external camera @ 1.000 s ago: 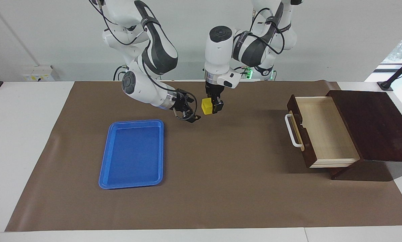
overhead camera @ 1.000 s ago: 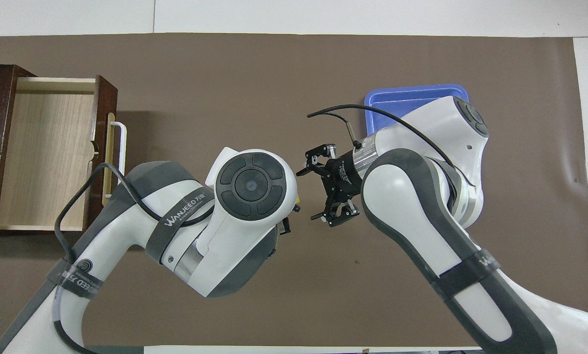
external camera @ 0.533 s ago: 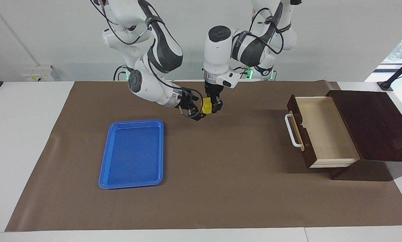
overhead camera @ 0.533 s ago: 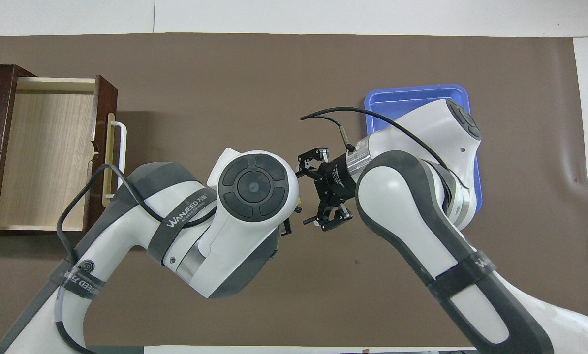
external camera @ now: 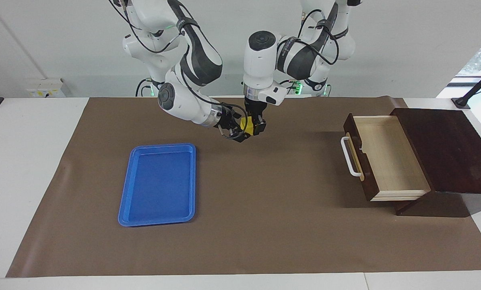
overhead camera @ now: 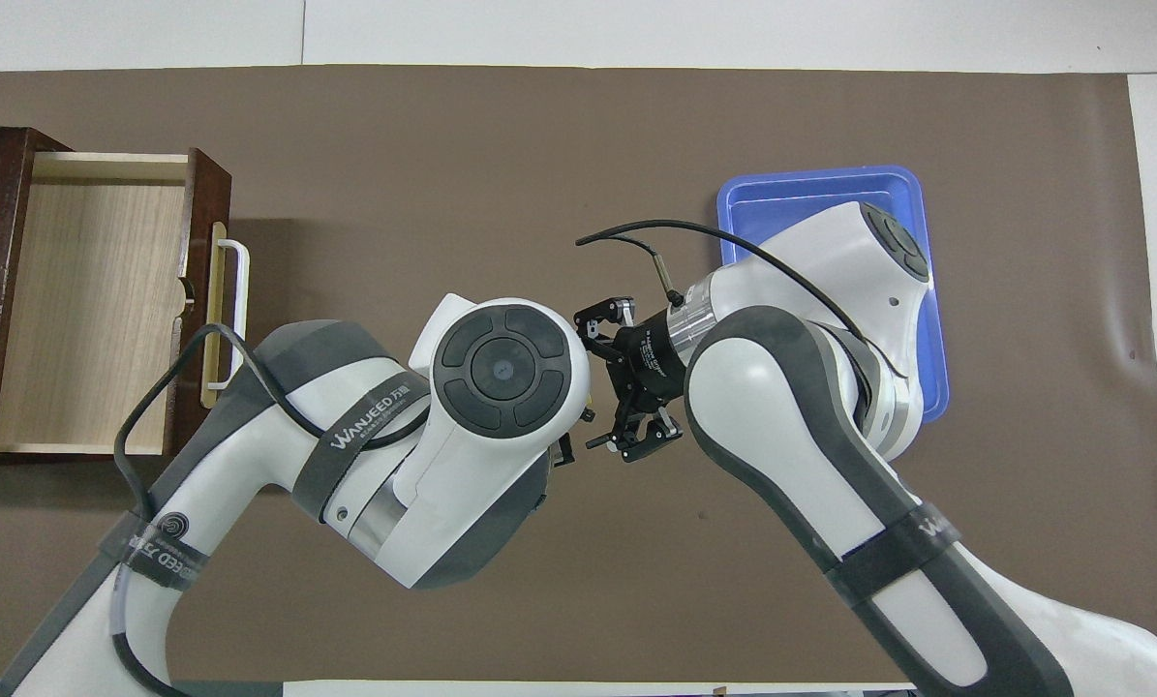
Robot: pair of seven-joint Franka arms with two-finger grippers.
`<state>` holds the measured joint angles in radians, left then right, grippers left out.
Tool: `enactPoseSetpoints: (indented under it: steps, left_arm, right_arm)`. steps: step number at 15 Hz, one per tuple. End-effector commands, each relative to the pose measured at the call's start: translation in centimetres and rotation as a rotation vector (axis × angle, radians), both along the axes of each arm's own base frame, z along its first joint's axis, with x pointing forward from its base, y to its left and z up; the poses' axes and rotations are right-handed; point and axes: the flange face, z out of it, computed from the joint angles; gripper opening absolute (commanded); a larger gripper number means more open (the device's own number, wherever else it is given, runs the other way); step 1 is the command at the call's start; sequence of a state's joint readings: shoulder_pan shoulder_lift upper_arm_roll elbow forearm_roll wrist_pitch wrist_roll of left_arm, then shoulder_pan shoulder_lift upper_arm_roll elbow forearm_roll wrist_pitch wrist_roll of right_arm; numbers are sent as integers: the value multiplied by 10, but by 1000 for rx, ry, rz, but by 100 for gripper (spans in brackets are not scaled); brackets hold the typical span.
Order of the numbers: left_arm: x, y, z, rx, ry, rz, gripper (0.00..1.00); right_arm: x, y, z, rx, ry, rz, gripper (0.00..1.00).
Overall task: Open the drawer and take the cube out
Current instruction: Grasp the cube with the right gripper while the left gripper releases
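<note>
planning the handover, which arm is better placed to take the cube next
Right, likely. The left pincer is shut on the cube above the mat, and the right pincer is open right beside the cube, with the blue tray at its end.

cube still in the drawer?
No: the drawer stands open with a bare pale interior, and the left gripper holds the yellow cube above the mat.

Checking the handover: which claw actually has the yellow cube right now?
The left claw is shut on the cube above the brown mat; the right claw is open around it.
</note>
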<state>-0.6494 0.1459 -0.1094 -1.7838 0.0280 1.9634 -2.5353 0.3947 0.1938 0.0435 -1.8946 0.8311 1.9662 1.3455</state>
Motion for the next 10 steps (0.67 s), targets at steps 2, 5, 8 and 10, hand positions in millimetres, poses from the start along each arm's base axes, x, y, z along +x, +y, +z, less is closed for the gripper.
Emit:
enactPoseSetpoints:
  steps: [2, 5, 8, 10]
  left_arm:
    - [3, 0, -1, 18, -11, 14, 0]
    - [2, 0, -1, 18, -11, 12, 0]
    - [3, 1, -2, 19, -10, 14, 0]
    - [3, 2, -2, 26, -6, 11, 0]
  right_arm:
    - [-3, 9, 1, 12, 18, -8, 76]
    - [-1, 5, 1, 14, 12, -4, 0]
    - [-1, 8, 2, 19, -5, 9, 0]
    - [-1, 8, 2, 20, -3, 9, 0]
